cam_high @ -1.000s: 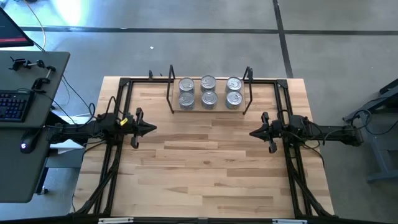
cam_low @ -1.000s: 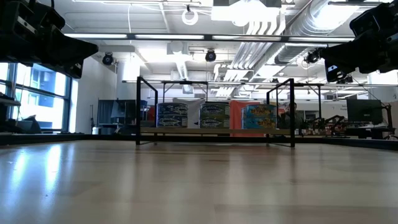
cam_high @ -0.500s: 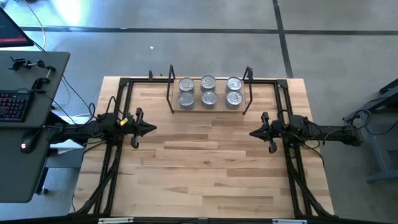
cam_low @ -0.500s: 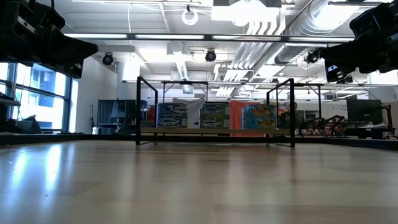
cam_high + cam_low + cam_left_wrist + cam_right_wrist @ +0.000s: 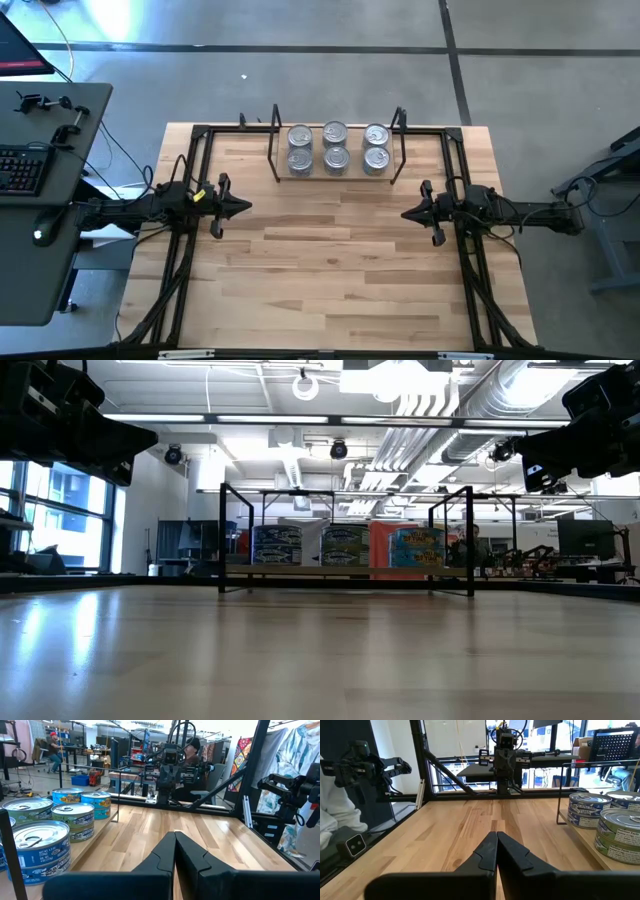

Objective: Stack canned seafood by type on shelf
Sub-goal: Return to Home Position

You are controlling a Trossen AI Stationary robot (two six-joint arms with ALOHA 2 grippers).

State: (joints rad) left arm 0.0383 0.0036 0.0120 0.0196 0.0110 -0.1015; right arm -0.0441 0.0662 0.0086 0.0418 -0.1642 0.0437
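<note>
The shelf (image 5: 313, 174), a light-wood board with black wire uprights at both ends, stands at the middle of the table's far edge. Canned seafood (image 5: 335, 147) rests on it in three columns, two rows deep, silver lids up; the left wrist view shows the tins (image 5: 37, 847) stacked two high. In the low view the tins (image 5: 345, 546) stand side by side between the uprights. My left gripper (image 5: 246, 207) hovers level at the table's left side, shut and with nothing in it. My right gripper (image 5: 405, 212) hovers level at the right side, also shut. Both point toward the table's middle, nearer than the shelf.
A black metal frame (image 5: 200, 132) runs along the table's left, right and far edges. Bare wooden tabletop (image 5: 330, 260) lies between the grippers and toward the near edge. A desk with a keyboard (image 5: 22, 170) stands left of the table. A person (image 5: 52, 742) shows far off in the room.
</note>
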